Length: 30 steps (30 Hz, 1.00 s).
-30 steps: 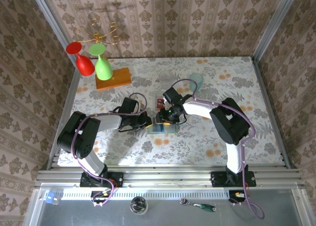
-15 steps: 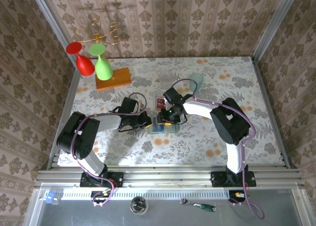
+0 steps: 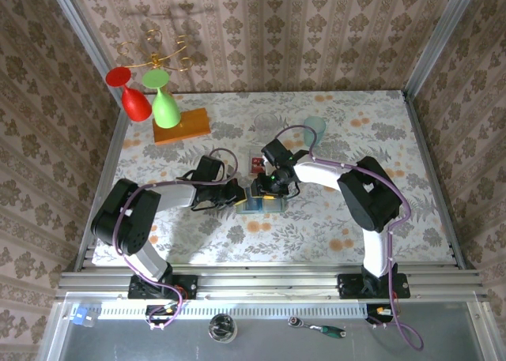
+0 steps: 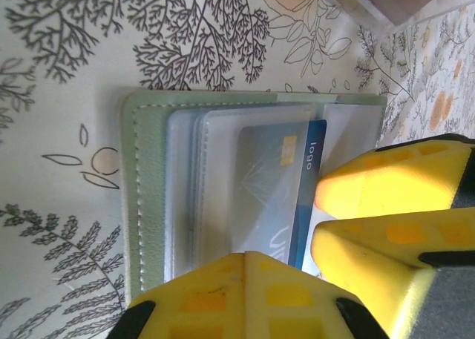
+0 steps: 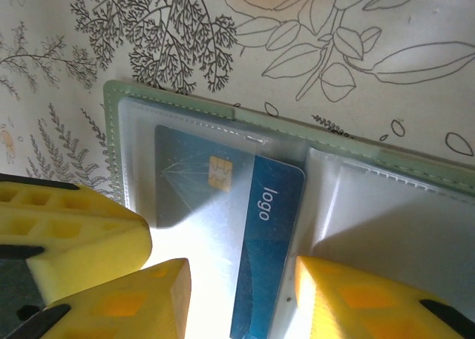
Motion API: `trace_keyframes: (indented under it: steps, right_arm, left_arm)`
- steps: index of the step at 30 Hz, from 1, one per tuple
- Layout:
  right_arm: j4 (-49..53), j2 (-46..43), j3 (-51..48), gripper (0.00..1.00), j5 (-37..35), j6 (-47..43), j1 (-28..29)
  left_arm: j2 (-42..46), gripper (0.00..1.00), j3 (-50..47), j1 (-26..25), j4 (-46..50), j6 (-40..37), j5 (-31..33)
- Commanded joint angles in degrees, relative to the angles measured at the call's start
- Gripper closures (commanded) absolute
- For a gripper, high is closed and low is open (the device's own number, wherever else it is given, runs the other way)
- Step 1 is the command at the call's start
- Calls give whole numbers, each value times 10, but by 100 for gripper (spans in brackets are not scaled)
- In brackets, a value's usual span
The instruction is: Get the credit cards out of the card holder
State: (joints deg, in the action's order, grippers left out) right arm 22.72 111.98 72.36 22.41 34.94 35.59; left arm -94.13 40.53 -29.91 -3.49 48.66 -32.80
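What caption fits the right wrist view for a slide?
Blue card lying partly inside the green card holder, between the right gripper's yellow fingers.

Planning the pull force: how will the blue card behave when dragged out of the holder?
The blue card looks thin and flat, so probably stiff but light. Glare on its face suggests it is slippery. The clear sleeve over half of it may drag.

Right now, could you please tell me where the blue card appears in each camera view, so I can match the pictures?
Top external: the blue card is a small blue sliver mid-picture, in the card holder.
Left wrist: blue card right of centre, mostly under the clear sleeve.
Right wrist: blue card at centre, running off the bottom edge.
Shared landmark: the card holder's pale green stitched edge.
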Motion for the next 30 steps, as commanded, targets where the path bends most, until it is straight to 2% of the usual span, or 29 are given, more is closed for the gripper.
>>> trace_keyframes:
  steps: [1, 20, 30]
  right_arm:
    - [0, -22, -12, 57, -5, 11, -5]
    - [-48, -2, -36, 57, 33, 32, -13]
    - [-58, -7, -40, 57, 41, 34, -17]
  left_arm:
    - [-11, 100, 11, -1, 11, -4, 8]
    - [18, 100, 30, -1, 67, -26, 37]
    - [-11, 100, 27, -1, 68, -30, 37]
